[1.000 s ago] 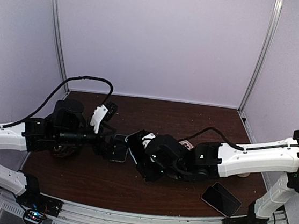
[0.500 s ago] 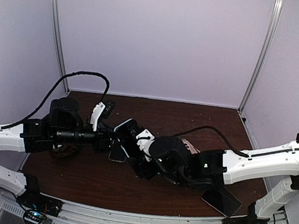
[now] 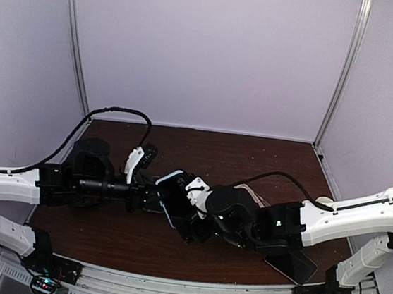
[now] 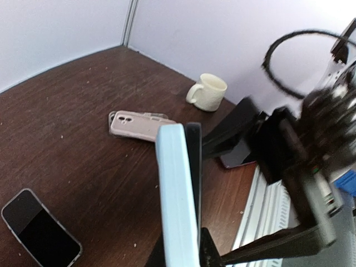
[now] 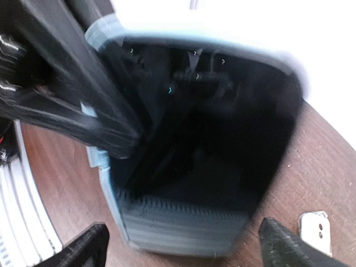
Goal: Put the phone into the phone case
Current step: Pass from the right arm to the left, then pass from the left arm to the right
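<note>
A light blue phone case (image 3: 170, 187) stands on edge above the table's middle. The black phone (image 5: 206, 133) lies in its open face, framed by the blue rim. In the left wrist view the case (image 4: 175, 189) shows edge-on with the phone's dark side (image 4: 193, 161) against it. My left gripper (image 3: 153, 199) is shut on the pair from the left, the jaws (image 4: 181, 253) pressing both faces. My right gripper (image 3: 191, 221) is open just to the right. Its fingertips (image 5: 186, 247) stand wide on either side of the case's ribbed lower end without touching it.
A pink case (image 4: 142, 125) lies flat on the table, with a cream mug (image 4: 207, 92) behind it. One dark phone (image 4: 39, 228) lies face up further off, and another (image 3: 290, 260) lies near the right arm's base. The metal rail (image 4: 267, 206) edges the table.
My left gripper has closed on the case and phone. My right gripper has opened wider and let go. Both arms and the case shifted slightly right and towards the front.
</note>
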